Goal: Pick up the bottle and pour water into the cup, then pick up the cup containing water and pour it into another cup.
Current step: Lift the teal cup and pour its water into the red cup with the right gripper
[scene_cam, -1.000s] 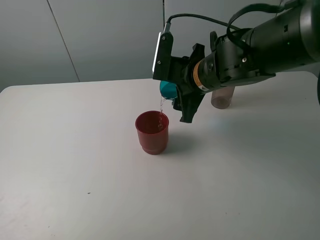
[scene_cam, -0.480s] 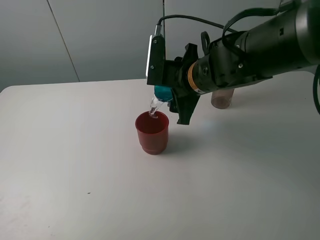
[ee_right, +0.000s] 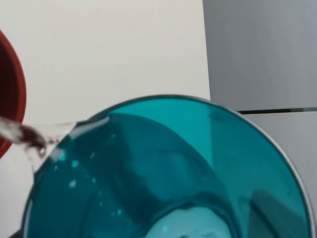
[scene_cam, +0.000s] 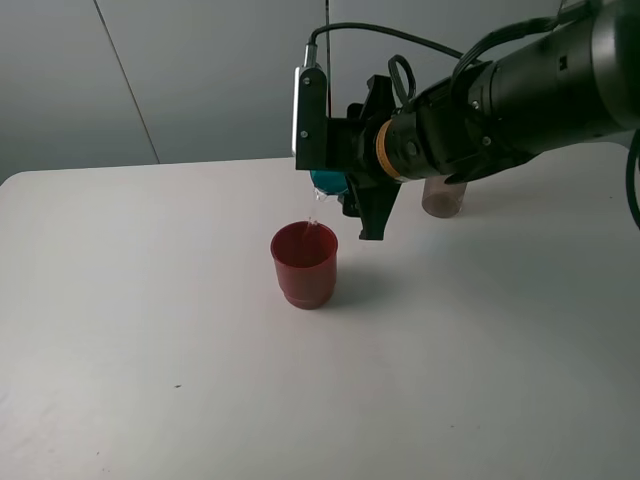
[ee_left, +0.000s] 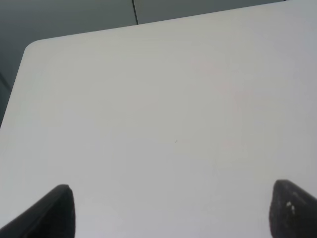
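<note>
My right gripper [scene_cam: 345,185] is shut on the teal cup [scene_cam: 325,183], which it holds tipped steeply just above the far rim of the dark red cup [scene_cam: 304,265]. A thin trickle of water [scene_cam: 312,222] falls from the teal rim into the red cup. The right wrist view looks into the teal cup [ee_right: 163,168], with water [ee_right: 29,136] running off its lip toward the red cup's rim [ee_right: 10,94]. Only the grey-brown bottle's lower part [scene_cam: 445,197] shows, standing behind the right arm. In the left wrist view, the left gripper [ee_left: 171,210] is open over bare table, holding nothing.
The white table [scene_cam: 150,330] spreads wide to the left and front of the red cup. The bulky right arm [scene_cam: 520,95] reaches in from the right, above the bottle. A grey wall stands behind the table's far edge.
The right wrist has rolled further and shifted slightly left, tipping the teal cup more. The stream was thick half a second ago and is now a thin trickle.
</note>
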`<state>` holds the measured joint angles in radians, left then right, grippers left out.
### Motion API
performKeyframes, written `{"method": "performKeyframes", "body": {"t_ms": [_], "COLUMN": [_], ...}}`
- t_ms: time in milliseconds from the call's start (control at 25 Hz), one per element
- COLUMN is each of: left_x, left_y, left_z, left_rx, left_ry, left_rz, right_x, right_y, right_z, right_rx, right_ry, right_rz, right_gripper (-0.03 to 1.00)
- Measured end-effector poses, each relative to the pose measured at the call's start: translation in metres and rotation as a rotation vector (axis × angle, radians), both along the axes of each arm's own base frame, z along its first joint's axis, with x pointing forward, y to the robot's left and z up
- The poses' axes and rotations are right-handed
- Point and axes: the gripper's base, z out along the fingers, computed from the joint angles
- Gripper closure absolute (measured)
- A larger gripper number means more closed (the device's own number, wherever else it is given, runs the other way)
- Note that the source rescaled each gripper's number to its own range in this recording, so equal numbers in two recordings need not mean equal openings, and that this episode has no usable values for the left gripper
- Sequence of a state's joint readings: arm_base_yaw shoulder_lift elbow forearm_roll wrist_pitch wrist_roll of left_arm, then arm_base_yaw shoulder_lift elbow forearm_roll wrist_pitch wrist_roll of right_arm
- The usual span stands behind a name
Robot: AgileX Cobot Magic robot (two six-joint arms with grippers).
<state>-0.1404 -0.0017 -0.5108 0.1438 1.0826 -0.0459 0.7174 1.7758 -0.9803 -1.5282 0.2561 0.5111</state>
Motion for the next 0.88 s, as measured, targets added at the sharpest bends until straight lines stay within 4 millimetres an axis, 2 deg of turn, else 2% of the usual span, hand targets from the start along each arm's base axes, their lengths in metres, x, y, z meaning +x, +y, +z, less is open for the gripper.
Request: {"method": "performKeyframes", "body": {"t_ms": [400, 880], "left_x": [0.0, 0.0], "left_y": [0.0, 0.0], "left_z": [0.0, 0.0], "left_rx": [0.0, 0.002], "left_ry": [0.0, 0.0], "left_rz": [0.0, -0.001], "right_x": [0.0, -0.007], "right_y": [0.001, 0.012], "right_z": [0.001, 0.004], "right_rx": [-0.031, -0.098], "right_ry": [-0.027, -0.092], "right_rz": [0.031, 0.097], "right_gripper": [0.84, 0.84]}}
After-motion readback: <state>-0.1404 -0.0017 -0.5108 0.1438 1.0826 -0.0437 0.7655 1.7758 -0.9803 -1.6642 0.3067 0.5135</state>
